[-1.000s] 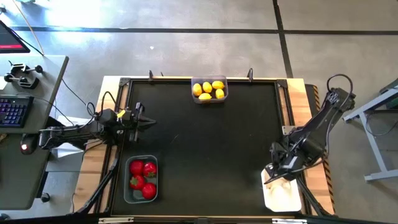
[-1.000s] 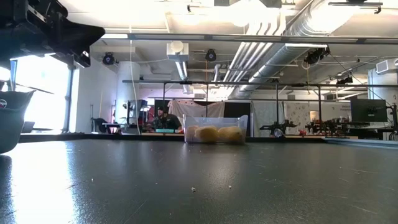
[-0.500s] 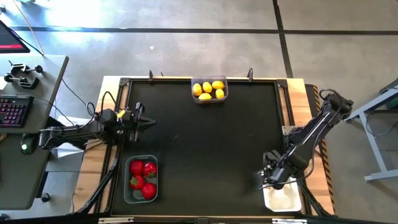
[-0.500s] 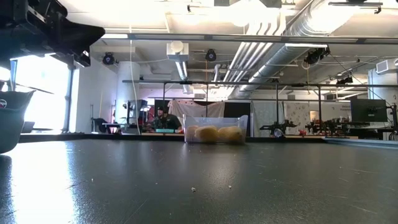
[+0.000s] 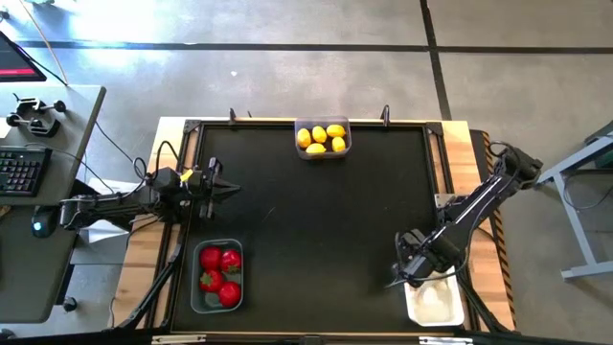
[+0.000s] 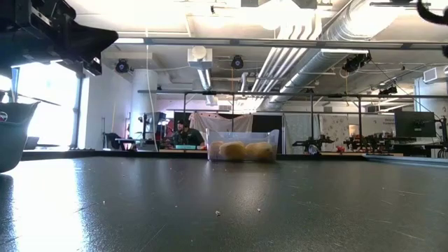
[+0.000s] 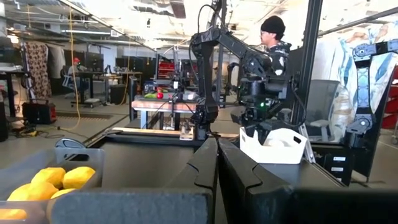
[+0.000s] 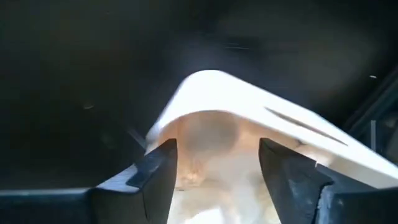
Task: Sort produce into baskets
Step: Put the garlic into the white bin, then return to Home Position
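Observation:
Several yellow lemons lie in a translucent grey basket (image 5: 323, 137) at the table's far edge, also in the low view (image 6: 242, 148). Red fruits lie in a grey basket (image 5: 218, 275) at the near left. A white basket (image 5: 436, 302) with whitish bulbs (image 8: 208, 140) stands at the near right. My right gripper (image 5: 406, 270) is open and empty, its fingers (image 8: 157, 168) above the white basket's far left corner. My left gripper (image 5: 218, 186) is shut and empty at the table's left edge.
The black mat (image 5: 316, 230) lies bare between the three baskets. Wooden table borders (image 5: 144, 259) run along both sides. A desk with a keyboard (image 5: 24, 172) stands left of the table. A person (image 7: 273, 37) stands in the room beyond the right arm.
My right gripper has gone from over the white basket toward the table's left edge and a little toward the near edge, so that more of the basket shows. The baskets and the produce have stayed in place.

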`<act>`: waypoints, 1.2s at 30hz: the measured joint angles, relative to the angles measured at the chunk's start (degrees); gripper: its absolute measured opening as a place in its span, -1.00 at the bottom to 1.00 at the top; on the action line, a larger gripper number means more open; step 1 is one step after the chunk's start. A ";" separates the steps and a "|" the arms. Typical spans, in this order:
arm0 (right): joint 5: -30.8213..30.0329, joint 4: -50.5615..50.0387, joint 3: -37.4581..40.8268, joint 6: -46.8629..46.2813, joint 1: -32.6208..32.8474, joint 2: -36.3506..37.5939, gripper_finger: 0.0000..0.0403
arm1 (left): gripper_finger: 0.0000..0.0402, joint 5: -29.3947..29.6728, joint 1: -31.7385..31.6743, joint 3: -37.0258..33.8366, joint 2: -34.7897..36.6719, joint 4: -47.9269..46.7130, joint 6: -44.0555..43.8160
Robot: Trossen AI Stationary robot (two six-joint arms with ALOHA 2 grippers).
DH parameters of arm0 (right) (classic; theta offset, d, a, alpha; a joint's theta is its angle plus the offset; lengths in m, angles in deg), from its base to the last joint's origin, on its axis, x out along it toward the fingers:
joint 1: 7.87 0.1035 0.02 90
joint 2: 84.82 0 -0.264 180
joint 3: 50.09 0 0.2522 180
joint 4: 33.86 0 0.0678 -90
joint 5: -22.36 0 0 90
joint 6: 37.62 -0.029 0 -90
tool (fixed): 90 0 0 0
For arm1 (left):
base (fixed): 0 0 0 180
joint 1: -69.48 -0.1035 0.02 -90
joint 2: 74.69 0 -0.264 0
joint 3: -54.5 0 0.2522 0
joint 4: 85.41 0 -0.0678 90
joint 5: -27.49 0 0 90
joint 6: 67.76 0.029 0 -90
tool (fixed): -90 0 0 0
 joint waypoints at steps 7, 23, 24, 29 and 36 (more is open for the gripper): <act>0.04 -4.24 -6.76 8.61 -0.40 0.00 -0.20 | -1.00 0.04 0.00 0.00 0.00 -1.86 -0.24; -22.22 22.41 -5.28 72.77 -20.91 0.04 -0.98 | -1.00 2.97 -0.02 0.00 -0.03 -4.56 -0.17; -21.82 27.74 -3.82 78.01 -23.40 0.03 -0.99 | -1.00 2.99 -0.01 0.00 -0.04 -4.56 0.07; -15.16 50.71 2.57 98.54 -34.85 0.02 -1.00 | -1.00 4.01 0.00 0.00 -0.02 -4.56 1.60; -8.20 67.80 10.72 109.24 -44.06 0.02 -1.00 | -1.00 6.88 0.00 0.00 -0.03 -4.65 2.57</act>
